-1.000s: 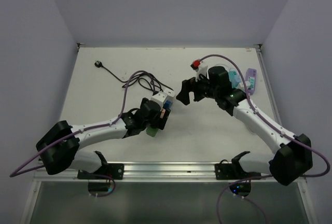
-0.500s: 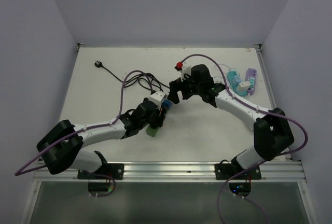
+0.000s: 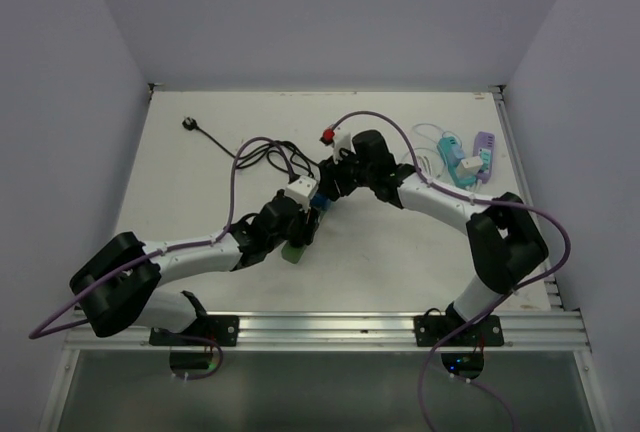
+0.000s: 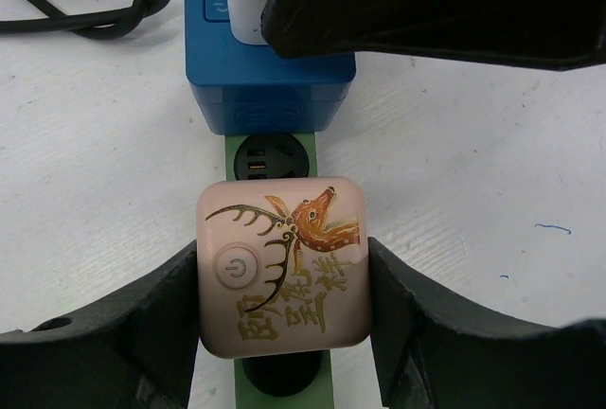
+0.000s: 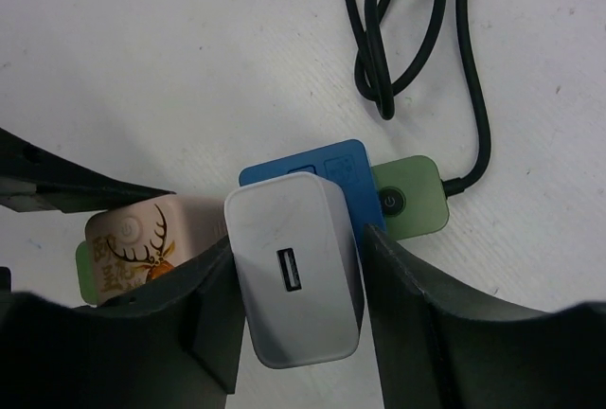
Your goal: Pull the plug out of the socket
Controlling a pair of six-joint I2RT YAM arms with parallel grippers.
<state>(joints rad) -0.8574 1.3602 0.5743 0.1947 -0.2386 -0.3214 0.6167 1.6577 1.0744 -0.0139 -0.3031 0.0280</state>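
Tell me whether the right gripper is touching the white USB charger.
Touching. In the right wrist view, the right gripper's fingers sit flush against both sides of the white USB charger, with no gap visible.

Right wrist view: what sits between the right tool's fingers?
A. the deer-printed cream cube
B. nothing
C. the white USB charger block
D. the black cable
C: the right tool clamps both sides of the white USB charger block on the blue adapter; the left tool holds the deer-printed cream cube.
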